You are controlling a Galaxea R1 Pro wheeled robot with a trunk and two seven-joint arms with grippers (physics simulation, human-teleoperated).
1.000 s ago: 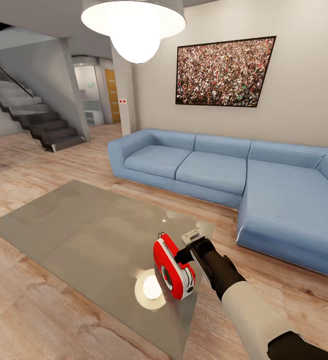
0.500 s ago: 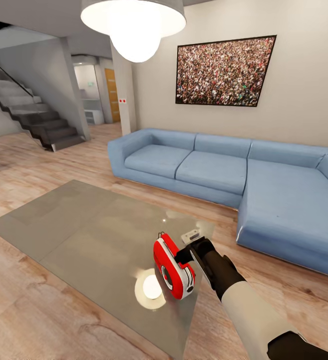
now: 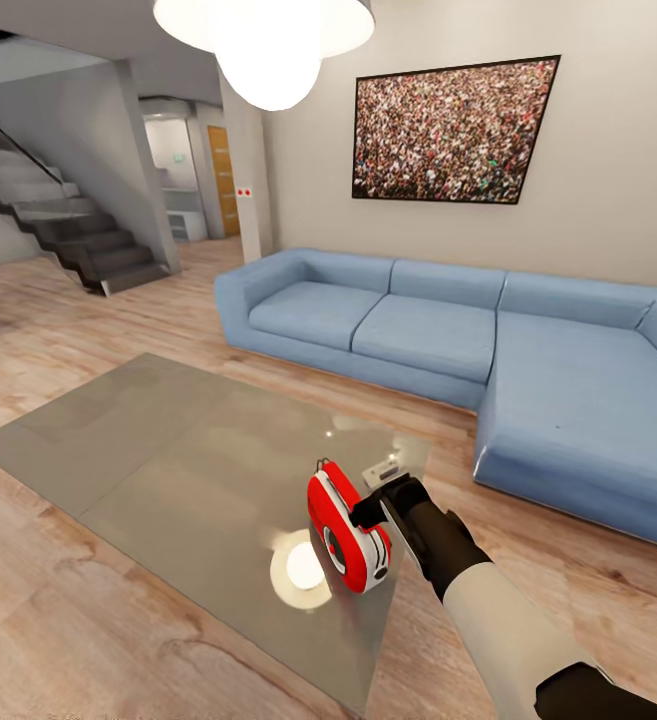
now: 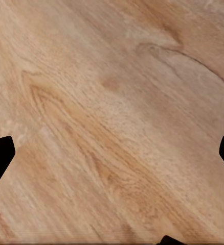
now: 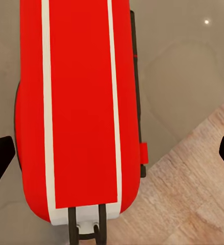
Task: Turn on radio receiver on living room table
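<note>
The pendant lamp [image 3: 268, 40] blows out white, glaring on the tabletop [image 3: 168, 470]; wrist renders look perhaps slightly soft.

Low grey glossy table [image 3: 168, 450] on light wood floor [image 3: 58, 620]; red radio receiver [image 3: 346, 528] upright near its corner, small white gadget [image 3: 382, 470] just beyond.

The table [image 3: 168, 460] sits in the lower left of the frame. The radio receiver [image 3: 346, 527] stands on its near right corner, with a small gadget [image 3: 382, 469] just behind it. The sofa [image 3: 468, 350] fills the right, under a picture [image 3: 451, 130].
</note>
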